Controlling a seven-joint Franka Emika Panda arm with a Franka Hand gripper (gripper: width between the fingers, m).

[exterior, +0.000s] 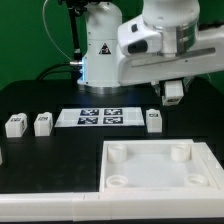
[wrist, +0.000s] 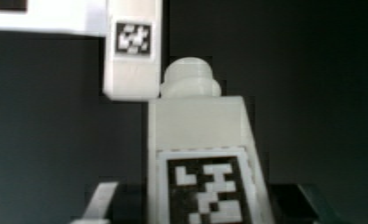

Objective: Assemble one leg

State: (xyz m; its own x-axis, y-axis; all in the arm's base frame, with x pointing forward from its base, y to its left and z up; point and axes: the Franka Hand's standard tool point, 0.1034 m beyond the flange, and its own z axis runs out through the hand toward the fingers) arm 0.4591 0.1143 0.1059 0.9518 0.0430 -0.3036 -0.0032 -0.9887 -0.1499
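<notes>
Nearest me in the exterior view lies one white square tabletop (exterior: pixel 152 167) with four round corner sockets. Behind it, three loose legs lie in a row on the black table (exterior: pixel 55 165). One leg (exterior: pixel 14 125) and a second leg (exterior: pixel 42 123) are toward that view's left. Then comes the marker board (exterior: pixel 100 118) with its four tags, and a third leg (exterior: pixel 153 121) just beside its right end. Farther back, the gripper (exterior: pixel 172 95) hangs above the table. Its fingers (wrist: pixel 104 200) pinch the fourth leg (wrist: pixel 199 130) by its sides, tag facing the wrist camera, rounded peg pointing away.
</notes>
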